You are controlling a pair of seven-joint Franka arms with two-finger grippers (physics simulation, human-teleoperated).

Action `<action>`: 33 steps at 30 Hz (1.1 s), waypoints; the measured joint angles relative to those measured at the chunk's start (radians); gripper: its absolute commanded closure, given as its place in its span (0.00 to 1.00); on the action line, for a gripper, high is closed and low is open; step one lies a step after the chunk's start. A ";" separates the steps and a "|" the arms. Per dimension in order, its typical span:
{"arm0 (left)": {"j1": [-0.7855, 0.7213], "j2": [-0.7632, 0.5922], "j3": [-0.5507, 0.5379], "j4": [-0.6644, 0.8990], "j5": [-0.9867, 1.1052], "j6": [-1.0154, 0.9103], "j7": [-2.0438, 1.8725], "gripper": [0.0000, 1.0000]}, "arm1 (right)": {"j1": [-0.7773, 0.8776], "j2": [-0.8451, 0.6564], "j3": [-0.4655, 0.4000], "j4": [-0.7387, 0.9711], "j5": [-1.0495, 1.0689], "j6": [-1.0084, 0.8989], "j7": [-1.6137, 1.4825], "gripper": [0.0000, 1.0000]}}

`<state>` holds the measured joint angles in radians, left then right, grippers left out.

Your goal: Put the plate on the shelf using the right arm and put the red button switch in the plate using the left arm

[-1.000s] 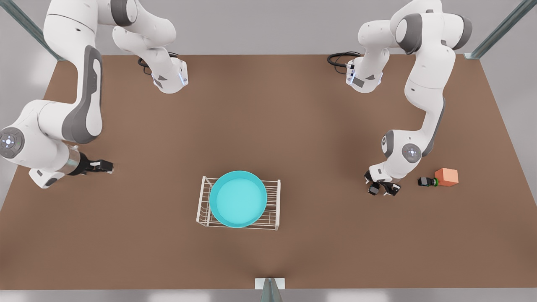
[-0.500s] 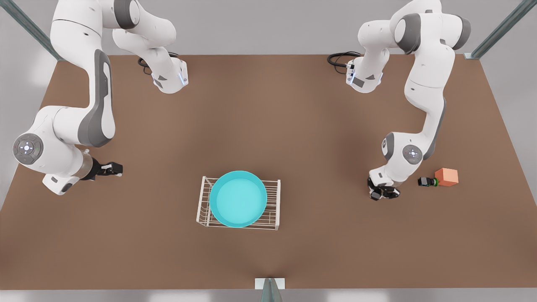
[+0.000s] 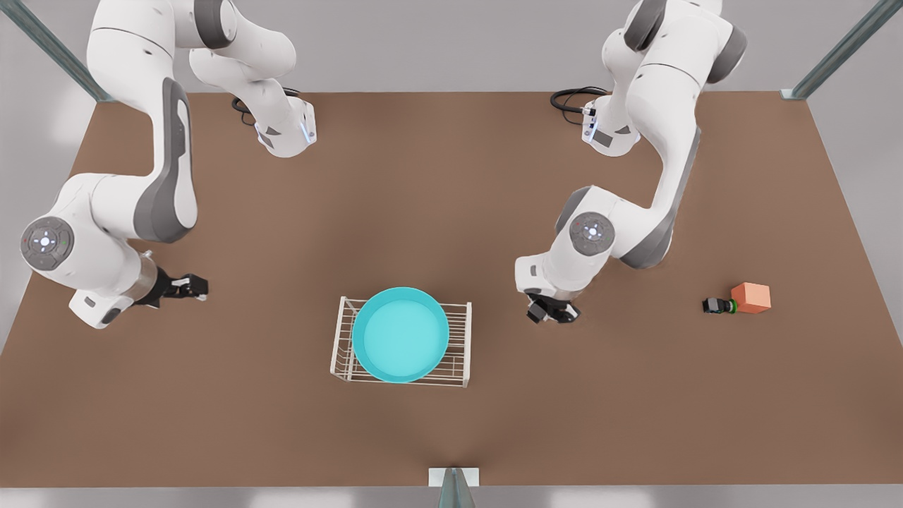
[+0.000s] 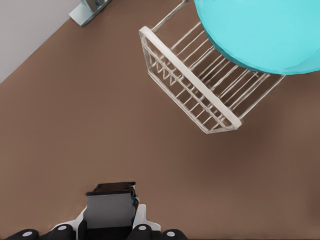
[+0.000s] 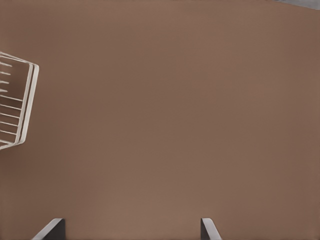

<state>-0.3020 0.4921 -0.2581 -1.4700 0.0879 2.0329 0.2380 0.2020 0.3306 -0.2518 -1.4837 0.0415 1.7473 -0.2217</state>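
Observation:
The turquoise plate (image 3: 401,335) (image 4: 260,30) lies flat on the white wire shelf (image 3: 462,346) (image 4: 190,85) (image 5: 20,100) at the table's front middle. My left gripper (image 3: 552,312) (image 4: 110,207) hangs just off the shelf's end on the front view's right. It is shut on a small dark boxy body, the red button switch (image 4: 111,189), whose red cap is hidden. My right gripper (image 3: 190,286) (image 5: 130,230) waits low over the table on the front view's left, well apart from the shelf, open with nothing between its fingers.
A black switch with a green end (image 3: 718,305) touches a salmon-orange cube (image 3: 751,297) near the front view's right edge. A metal post (image 3: 453,487) stands at the table's front edge. Bare brown table surrounds the shelf.
The left gripper shut on the switch beside the green-ended one, then carried it toward the shelf. The right arm drifted slightly toward the shelf.

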 measured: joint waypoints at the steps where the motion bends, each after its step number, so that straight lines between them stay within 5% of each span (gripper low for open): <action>1: -0.002 0.000 -0.037 0.017 -0.017 -0.036 -0.050 0.58 | 0.000 0.001 0.000 0.006 0.000 0.002 0.006 0.00; 7: -0.036 0.047 -0.205 0.106 -0.105 -0.084 -0.382 0.58 | -0.002 0.026 -0.001 0.041 -0.001 0.008 0.035 0.00; 24: -0.081 0.407 -0.185 0.410 -0.194 0.458 -1.074 0.54 | -0.003 0.033 -0.001 0.046 -0.001 0.012 0.079 0.00; 25: -0.090 0.418 -0.186 0.413 -0.194 0.483 -1.094 0.51 | -0.003 0.033 -0.001 0.046 -0.001 0.012 0.080 0.00; 26: -0.102 0.427 -0.184 0.415 -0.196 0.509 -1.111 0.00 | -0.003 0.033 -0.001 0.046 -0.001 0.012 0.082 0.00; 31: -0.118 0.430 -0.170 0.415 -0.173 0.573 -1.166 0.00 | -0.003 0.033 -0.001 0.046 -0.001 0.012 0.088 0.00; 33: -0.040 0.335 -0.176 0.414 -0.111 0.422 -1.146 0.00 | -0.003 0.033 -0.001 0.046 -0.001 0.012 0.090 0.00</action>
<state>-0.3416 0.8272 -0.4337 -1.0556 -0.0226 2.4554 -0.9082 0.1994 0.3632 -0.2527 -1.4376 0.0406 1.7597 -0.1315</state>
